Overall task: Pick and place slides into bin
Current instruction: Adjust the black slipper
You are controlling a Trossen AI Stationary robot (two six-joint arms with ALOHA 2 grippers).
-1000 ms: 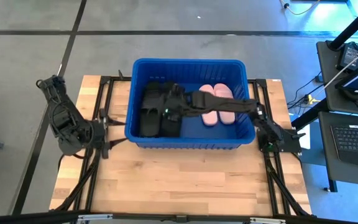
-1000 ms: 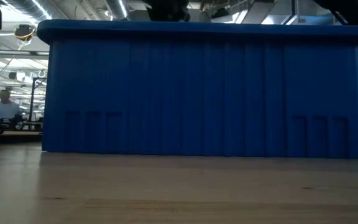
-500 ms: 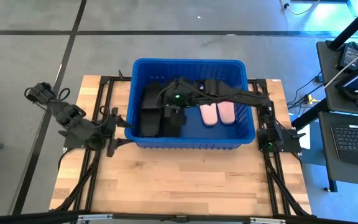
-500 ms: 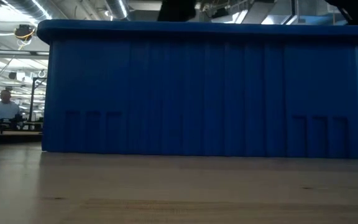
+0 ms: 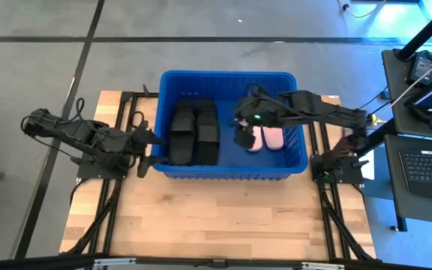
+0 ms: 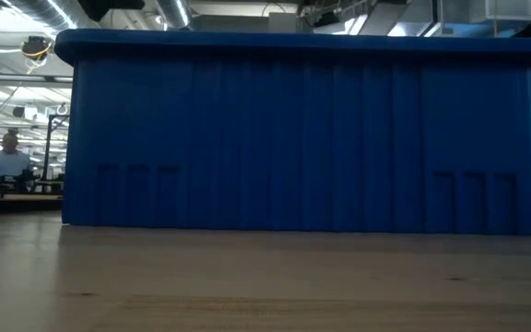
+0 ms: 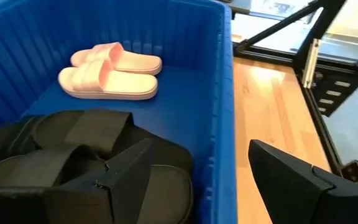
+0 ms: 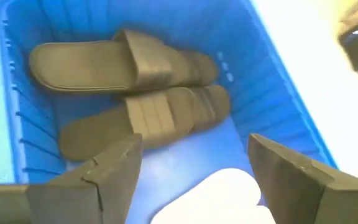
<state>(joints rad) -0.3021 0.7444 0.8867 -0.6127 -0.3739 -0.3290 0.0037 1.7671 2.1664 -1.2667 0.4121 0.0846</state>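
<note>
The bin [image 5: 231, 168], bright blue, sits at the far middle of my table [image 5: 216, 217], and on the low camera its ribbed front wall [image 6: 302, 138] fills nearly the whole width. Table's pale wood, bare planks in front of the tub.

Inside the bin I've got the black slides [image 5: 194, 131] packed along its left half, straps up, lying side by side and overlapping; from the left wrist camera they show as a dark pile [image 7: 73, 149] against the near wall. I can't count them cleanly from any camera. The pink slides [image 5: 267, 137] lie as a pair in the right half, touching each other; on the left wrist feed they're side by side on the blue floor [image 7: 107, 71], well apart from the black pile.

Right arm reaches in from the right side over the rim, and the right gripper [image 5: 244, 135] hangs above the bin's middle, just beside the pink pair, partly covering it from above. Its fingers [image 8: 291, 180] are spread wide with nothing between them, black slides [image 8: 135, 93] ahead of it.

Left gripper [image 5: 147, 150] is at the bin's left wall, outside the tub near the rim. Its fingers [image 7: 303, 180] stand apart too, straddling the blue wall [image 7: 219, 112], gripping nothing.
</note>
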